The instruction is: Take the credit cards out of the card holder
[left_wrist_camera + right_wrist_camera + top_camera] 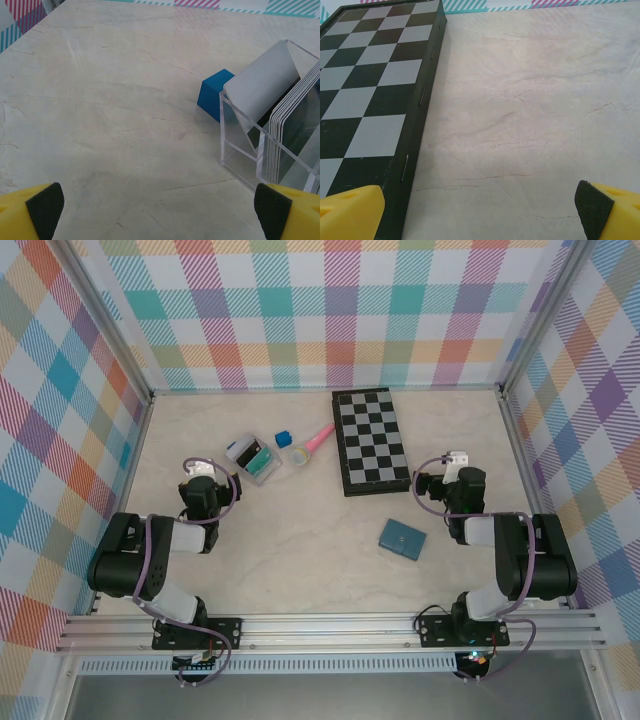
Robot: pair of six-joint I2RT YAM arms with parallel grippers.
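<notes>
Overhead view of a pale marble-look table (300, 570) walled in by pastel plaid panels (300, 310), with two black robot arms mounted at the near edge.

A small slate-blue wallet lies flat and closed on the table. It sits toward the right, just in front of the near right corner of a black-and-white chessboard (372, 440) and a little left of the right arm. Nothing touches it, and no cards show from it.

The left gripper (159, 207) hovers low over bare table. Its yellow fingers (30, 212) with black pads sit at opposite lower corners of the wrist view, spread wide apart with nothing between them. Ahead and to its right stands the card holder, a clear plastic box (240, 150) with a stack of thin pale-edged cards (282, 130) upright inside and one grey card leaning against its wall. A small blue cube (212, 95) sits just behind the box (whether they touch is unclear).

The right gripper (480, 210) is also spread wide and empty, pointing along the right edge of the chessboard.

Between the clear box and the chessboard lies a pink stick (318, 437) with a pale ring at its near end.
</notes>
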